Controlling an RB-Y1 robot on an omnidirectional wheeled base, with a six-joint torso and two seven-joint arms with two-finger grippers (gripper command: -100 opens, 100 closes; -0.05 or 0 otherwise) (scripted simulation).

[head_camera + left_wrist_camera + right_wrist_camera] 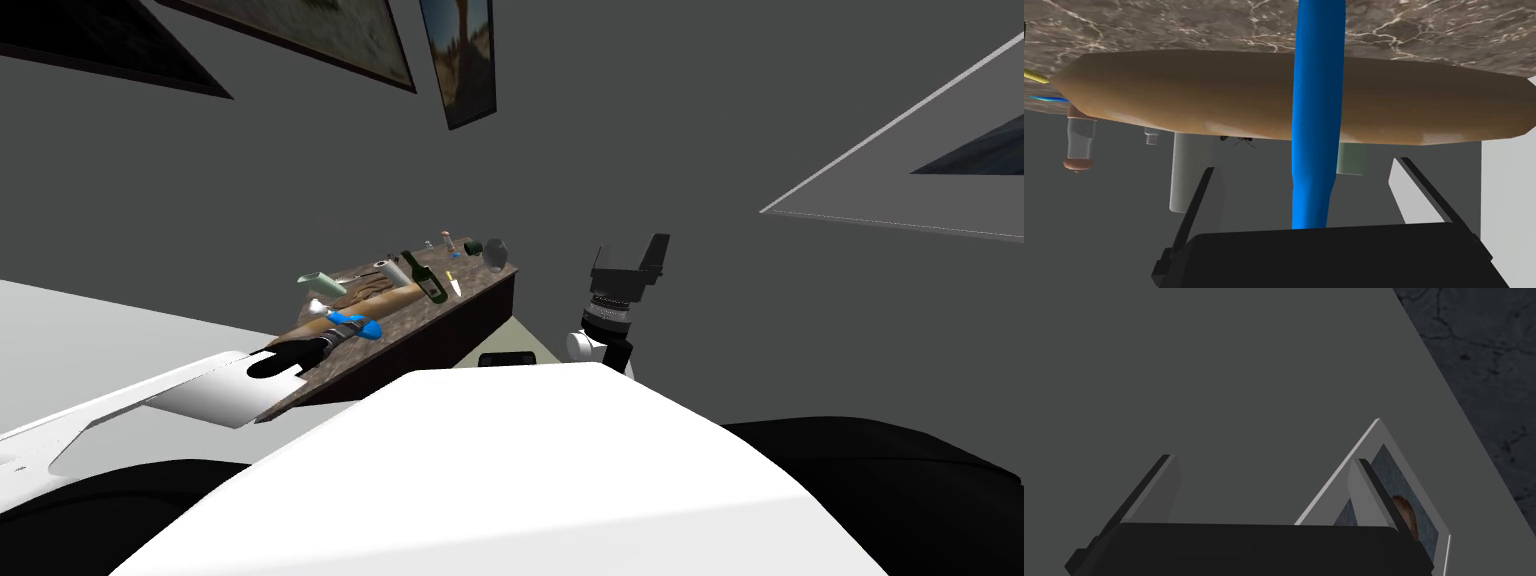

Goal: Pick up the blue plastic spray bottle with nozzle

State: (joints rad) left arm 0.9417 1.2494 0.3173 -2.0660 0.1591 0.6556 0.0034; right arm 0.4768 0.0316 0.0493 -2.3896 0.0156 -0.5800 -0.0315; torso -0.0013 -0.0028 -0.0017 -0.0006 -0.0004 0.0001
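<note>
You have a brown marbled tabletop (478,283) with a long brown loaf (1174,95) lying on it. Near the loaf you can see a dark green wine bottle (428,280), a white cylinder (392,271), a pale green cylinder (314,281) and a yellow-handled knife (454,286). Framed pictures (458,60) hang on the grey wall (700,120).

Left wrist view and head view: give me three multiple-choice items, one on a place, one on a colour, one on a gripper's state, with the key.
1. The blue spray bottle is: A on the floor; B between the left gripper's fingers; C on a shelf.
2. The wine bottle on the table is: A red; B white; C dark green.
3. The right gripper is: A open; B shut on a cup; C shut, empty.
Key: B, both fingers flank it, apart from it; C, the head view shows it; A, its fingers stand apart, nothing between.
</note>
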